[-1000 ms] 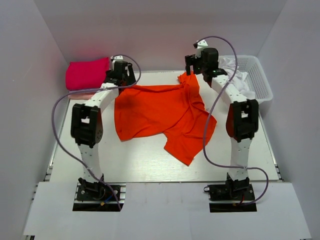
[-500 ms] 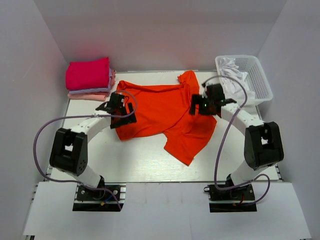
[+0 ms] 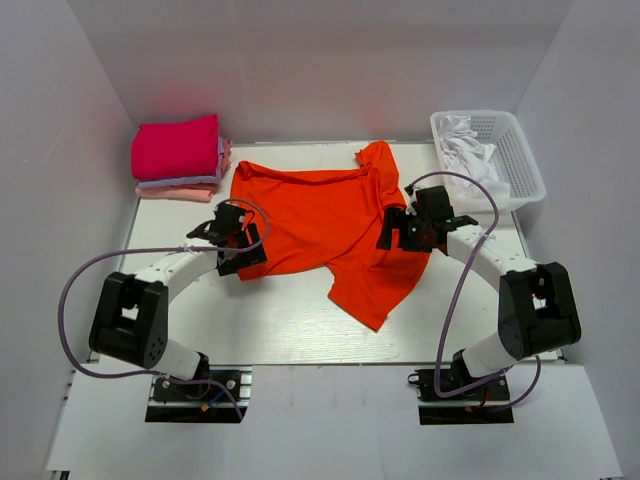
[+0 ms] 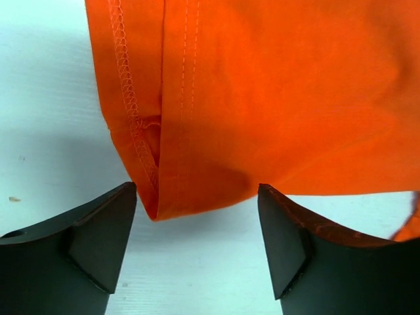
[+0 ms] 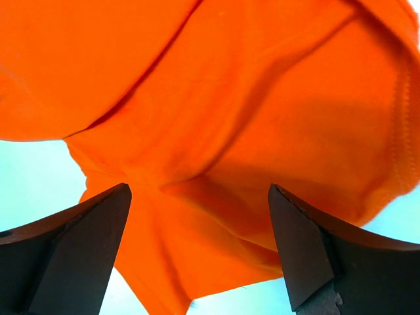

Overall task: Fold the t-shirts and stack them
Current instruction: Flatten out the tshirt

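The bright orange-red t-shirt (image 3: pixel 320 215) lies loose and rumpled across the middle of the table. My left gripper (image 3: pixel 236 250) is open just over the shirt's near left corner (image 4: pixel 164 197), whose hemmed tip lies between the jaws with nothing gripped. My right gripper (image 3: pixel 400 232) is open low over the shirt's right side (image 5: pixel 216 216), with cloth spread under the gap. A stack of folded shirts stands at the back left: magenta-pink (image 3: pixel 176 148) on top, pale lavender (image 3: pixel 185 181) and light pink (image 3: pixel 176 192) under it.
A white plastic basket (image 3: pixel 512 150) with white cloth in it stands at the back right. White walls close in the table on three sides. Bare white tabletop (image 3: pixel 270 310) shows in front of the orange shirt.
Both arms have swung down from the back of the table to the near part of the orange shirt. The left gripper now sits at its left corner, the right over its right side.
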